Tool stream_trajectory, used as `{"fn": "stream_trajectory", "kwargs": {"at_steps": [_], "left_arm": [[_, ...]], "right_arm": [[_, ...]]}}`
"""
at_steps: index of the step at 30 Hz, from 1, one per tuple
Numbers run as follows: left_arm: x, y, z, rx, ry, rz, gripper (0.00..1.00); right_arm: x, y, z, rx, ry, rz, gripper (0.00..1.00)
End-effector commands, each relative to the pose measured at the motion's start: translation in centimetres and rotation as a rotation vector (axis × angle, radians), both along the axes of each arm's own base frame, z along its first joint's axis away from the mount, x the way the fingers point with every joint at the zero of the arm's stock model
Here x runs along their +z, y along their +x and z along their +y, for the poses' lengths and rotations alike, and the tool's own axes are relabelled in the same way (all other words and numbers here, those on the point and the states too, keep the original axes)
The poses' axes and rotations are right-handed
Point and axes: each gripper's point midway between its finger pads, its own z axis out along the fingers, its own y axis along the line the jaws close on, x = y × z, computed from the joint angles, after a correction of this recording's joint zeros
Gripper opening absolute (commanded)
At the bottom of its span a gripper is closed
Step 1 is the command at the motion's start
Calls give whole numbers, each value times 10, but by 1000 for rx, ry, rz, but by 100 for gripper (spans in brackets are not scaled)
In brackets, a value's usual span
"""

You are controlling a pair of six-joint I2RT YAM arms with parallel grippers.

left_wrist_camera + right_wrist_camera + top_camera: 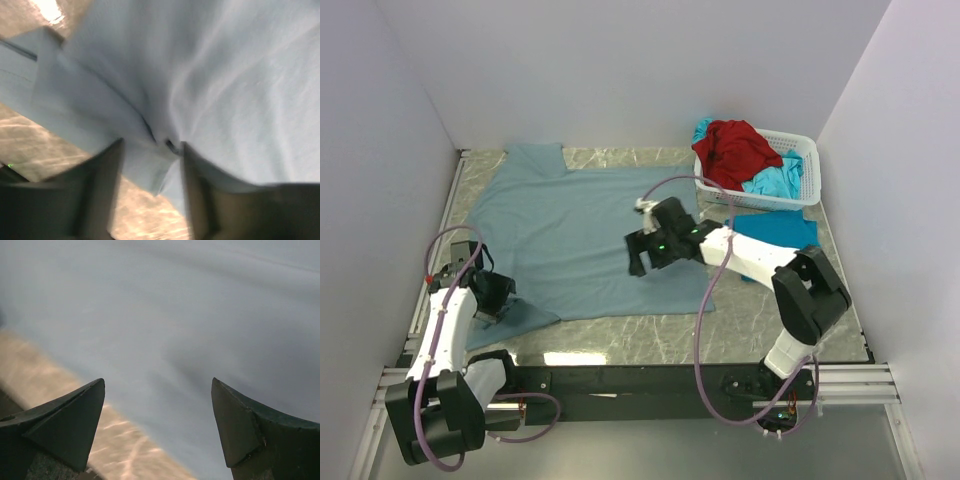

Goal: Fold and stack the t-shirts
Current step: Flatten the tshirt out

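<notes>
Dusty grey-blue t-shirt point(580, 240) lies spread flat over the left and middle of the surface point(770, 330), collar toward the left edge. A red t-shirt point(735, 145) and a turquoise t-shirt point(775, 182) are heaped in the white basket point(800, 150) at the far right corner. A folded turquoise one point(775, 230) lies just in front of the basket.

Top view: left claw point(498, 300) sits on the shirt's near-left sleeve. Right claw point(645, 250) hangs over its right half.

Left wrist: claw parted, released, with a pucker of cloth point(165, 142) between the fingertips.

Right wrist: claw wide apart and empty, with cloth below.

Risks, as judged:
- The pucker may catch a fingertip as the left claw lifts, dragging the sleeve out of flat.
- The right claw, closing mid-panel, would bunch the fabric rather than take an edge.
- The right forearm crosses above the folded turquoise shirt and could scuff it.
</notes>
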Motion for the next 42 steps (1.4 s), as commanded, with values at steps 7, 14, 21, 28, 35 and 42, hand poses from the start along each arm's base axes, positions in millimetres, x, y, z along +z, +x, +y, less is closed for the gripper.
{"fn": "stream_trajectory", "kwargs": {"at_steps": [7, 14, 21, 28, 35, 42], "left_arm": [[53, 37, 37, 48, 182, -123, 99], [40, 106, 39, 1, 107, -240, 99], [14, 140, 45, 5, 64, -247, 99], [-15, 141, 46, -22, 59, -183, 99], [-19, 136, 50, -39, 94, -168, 100], [-23, 136, 54, -40, 107, -155, 99]], "right_arm": [[61, -65, 145, 531, 340, -120, 93], [56, -100, 235, 719, 441, -104, 92], [35, -98, 297, 782, 469, -116, 86], [9, -103, 327, 818, 437, -93, 78], [8, -110, 337, 850, 486, -80, 60], [6, -119, 338, 882, 493, -54, 31]]}}
